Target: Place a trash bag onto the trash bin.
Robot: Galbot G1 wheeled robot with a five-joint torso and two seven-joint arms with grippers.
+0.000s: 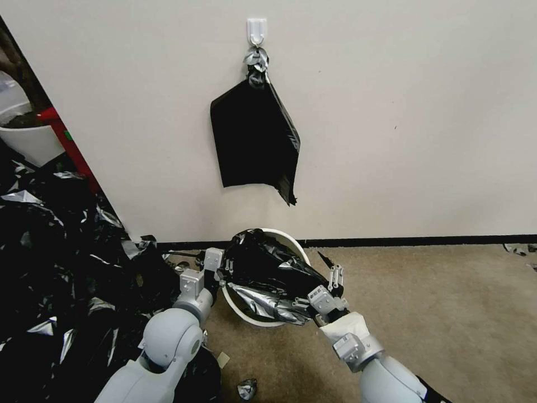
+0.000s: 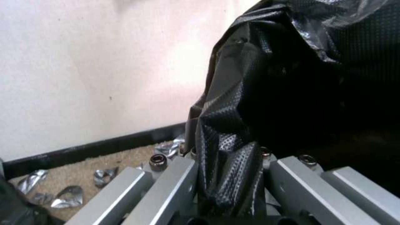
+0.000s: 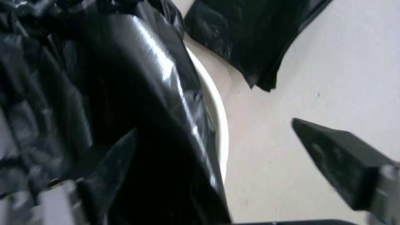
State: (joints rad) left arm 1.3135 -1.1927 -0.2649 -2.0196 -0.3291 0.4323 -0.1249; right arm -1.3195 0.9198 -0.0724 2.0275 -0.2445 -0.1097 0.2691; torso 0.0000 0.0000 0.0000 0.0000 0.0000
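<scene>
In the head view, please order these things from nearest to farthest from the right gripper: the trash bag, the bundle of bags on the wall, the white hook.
1. trash bag: at the right gripper, over the trash bin.
2. bundle of bags: above, hanging on the wall.
3. white hook: highest on the wall.

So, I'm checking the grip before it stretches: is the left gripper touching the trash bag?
Touching. In the left wrist view, a fold of the trash bag runs down between the left gripper's fingers, pressed against them.

Even bright room light, head view bent at edges, silvery glare on trash bag (image 1: 268,280), right wrist blurry
</scene>
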